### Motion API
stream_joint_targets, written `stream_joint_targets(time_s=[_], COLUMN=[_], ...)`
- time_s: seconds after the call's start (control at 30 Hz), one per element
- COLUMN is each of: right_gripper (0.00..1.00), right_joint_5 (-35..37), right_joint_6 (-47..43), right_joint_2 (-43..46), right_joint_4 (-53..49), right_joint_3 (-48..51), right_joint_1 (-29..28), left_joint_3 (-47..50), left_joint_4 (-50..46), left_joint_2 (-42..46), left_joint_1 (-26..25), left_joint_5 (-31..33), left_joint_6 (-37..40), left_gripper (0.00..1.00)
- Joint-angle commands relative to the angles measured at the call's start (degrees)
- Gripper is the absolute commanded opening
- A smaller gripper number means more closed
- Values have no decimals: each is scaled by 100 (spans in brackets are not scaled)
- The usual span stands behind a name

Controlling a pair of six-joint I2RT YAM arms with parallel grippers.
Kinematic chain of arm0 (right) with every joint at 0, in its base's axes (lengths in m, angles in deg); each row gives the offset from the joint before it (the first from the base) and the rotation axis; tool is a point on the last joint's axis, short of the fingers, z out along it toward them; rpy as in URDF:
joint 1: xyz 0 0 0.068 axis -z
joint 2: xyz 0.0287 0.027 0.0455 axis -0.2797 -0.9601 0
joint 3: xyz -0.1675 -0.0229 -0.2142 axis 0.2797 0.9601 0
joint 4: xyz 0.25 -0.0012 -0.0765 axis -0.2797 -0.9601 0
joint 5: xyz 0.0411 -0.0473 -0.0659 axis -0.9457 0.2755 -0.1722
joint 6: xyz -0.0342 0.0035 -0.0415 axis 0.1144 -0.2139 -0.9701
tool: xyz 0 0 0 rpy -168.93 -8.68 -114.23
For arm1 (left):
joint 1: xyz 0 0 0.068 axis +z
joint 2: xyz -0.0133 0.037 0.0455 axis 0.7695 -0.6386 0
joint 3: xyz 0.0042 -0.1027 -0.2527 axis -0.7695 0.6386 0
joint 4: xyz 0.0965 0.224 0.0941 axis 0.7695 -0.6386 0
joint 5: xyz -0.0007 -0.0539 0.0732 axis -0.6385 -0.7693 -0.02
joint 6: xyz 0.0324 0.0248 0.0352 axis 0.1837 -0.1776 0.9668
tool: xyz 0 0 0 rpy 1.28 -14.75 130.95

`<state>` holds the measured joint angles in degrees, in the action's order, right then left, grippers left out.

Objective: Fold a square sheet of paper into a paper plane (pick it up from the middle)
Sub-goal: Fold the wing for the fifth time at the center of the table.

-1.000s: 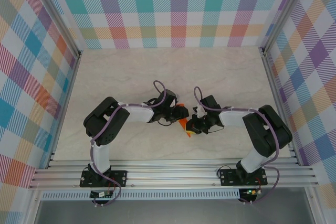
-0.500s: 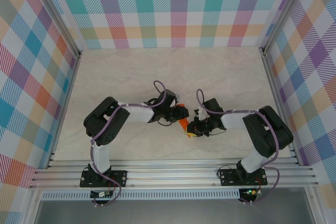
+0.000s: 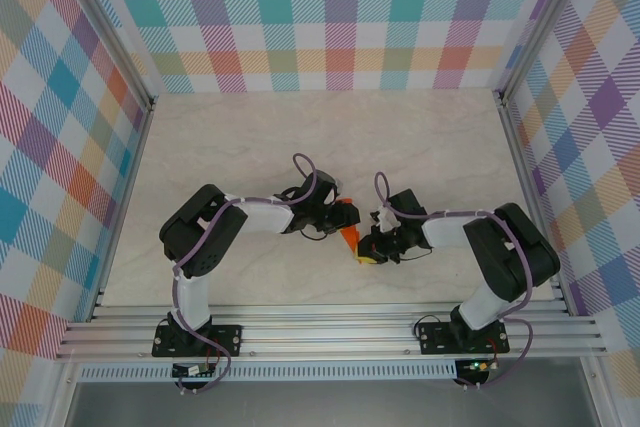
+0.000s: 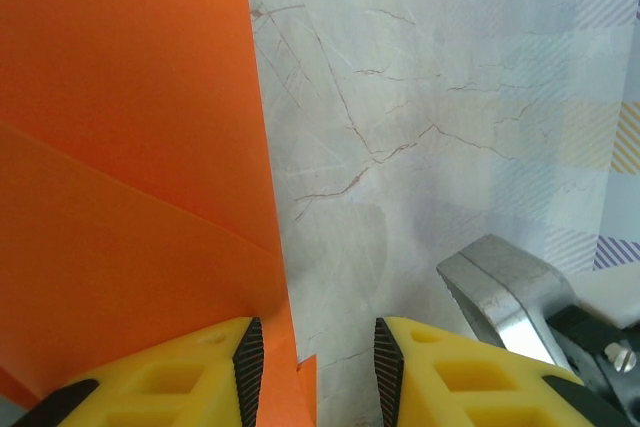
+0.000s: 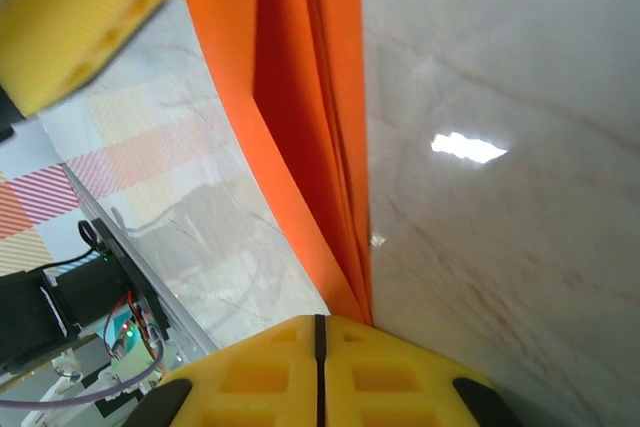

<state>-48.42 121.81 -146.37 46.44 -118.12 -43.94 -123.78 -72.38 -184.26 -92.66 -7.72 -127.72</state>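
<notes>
Moved: right gripper (image 5: 320, 335), pressing on folded thin orange paper (image 5: 300, 107), shifted slightly.
Left gripper (image 4: 315, 367): slightly parted astride paper's edge; I'd clamp before creasing.

Mid-table (image 3: 420, 147), just ahead of the arm bases: folded sheet of paper (image 3: 349, 237), between the two grippers. Left gripper (image 3: 338, 215) sits on its left, far end, with the paper's edge between its parted fingers. Right gripper (image 3: 368, 249) sits on its right, near end, fingers pressed together over the tip.
</notes>
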Motion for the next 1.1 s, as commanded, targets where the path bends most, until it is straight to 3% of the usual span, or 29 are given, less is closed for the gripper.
stream_joint_targets(time_s=[0.0, 0.37, 0.53, 0.8, 1.07], right_gripper=[8, 5, 5, 6, 7], right_joint_5=[124, 770, 1346, 948, 802], right_joint_6=[-196, -49, -168, 176, 467], right_joint_2=[107, -531, -33, 1140, 506], right_joint_4=[-757, -700, -1321, -916, -306], right_joint_3=[111, 121, -11, -184, -434], right_joint_1=[-95, -225, -275, -262, -261], left_joint_3=[-43, -17, -17, -2, -48], left_joint_4=[-281, -281, -290, -261, -255], left_joint_2=[-196, -166, -159, -135, -159], left_joint_1=[49, 43, 43, 43, 43], left_joint_5=[76, 75, 68, 46, 12], left_joint_6=[56, 57, 66, 76, 78], left_gripper=[37, 37, 37, 37, 37])
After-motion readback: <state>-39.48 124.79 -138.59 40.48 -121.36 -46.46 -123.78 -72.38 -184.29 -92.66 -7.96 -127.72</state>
